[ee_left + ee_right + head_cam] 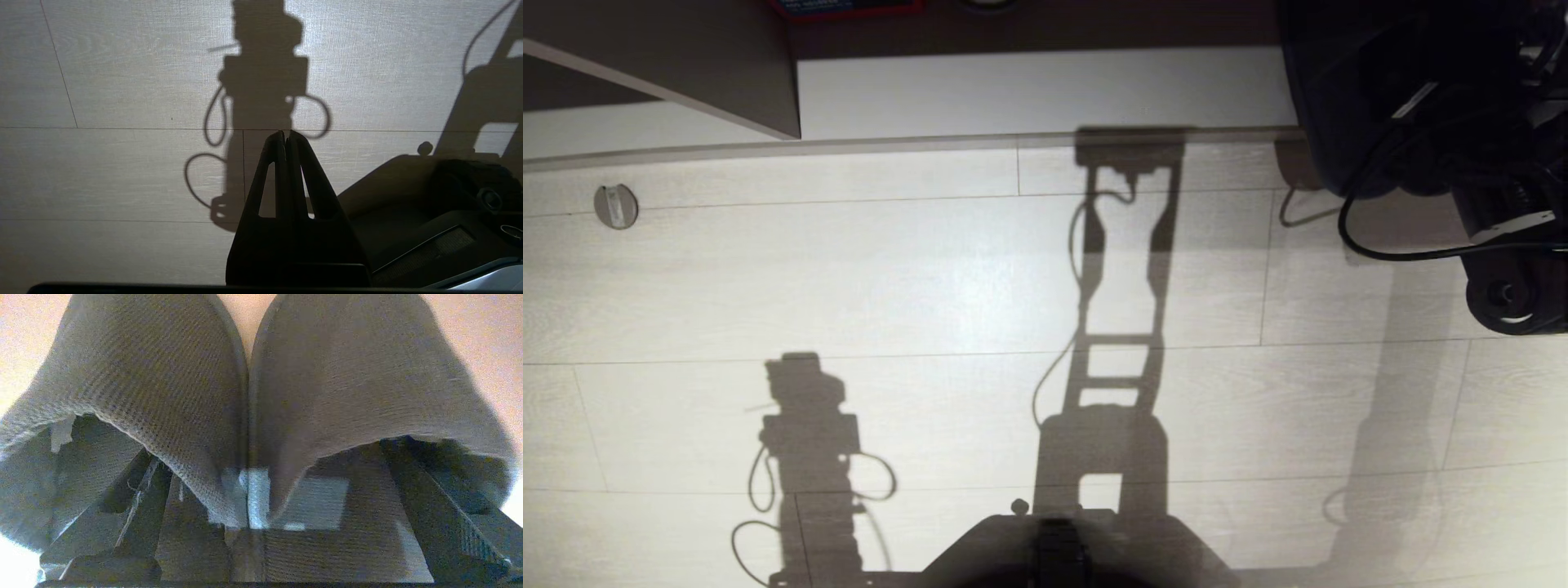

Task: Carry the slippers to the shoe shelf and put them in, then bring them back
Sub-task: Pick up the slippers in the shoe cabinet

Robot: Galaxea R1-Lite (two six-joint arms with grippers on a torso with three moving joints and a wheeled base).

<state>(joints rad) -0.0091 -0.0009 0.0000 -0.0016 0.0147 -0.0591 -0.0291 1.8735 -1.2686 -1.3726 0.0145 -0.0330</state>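
While looking from the right wrist, finds the slippers (163,375) side by side, touching, toes pointing away, on a pale surface. Finds the right gripper (261,514) spread wide just behind them, one finger low toward each outer side; cannot tell whether touching. Places the right arm (1421,122) at the right end of the shoe shelf (1045,90). Has the left gripper (286,134) pinched together above the floor (122,175), beside the base (408,196).

Right tool (249,506) spread wide, arm reaching forward; left tool (287,136) closed (parked raised).
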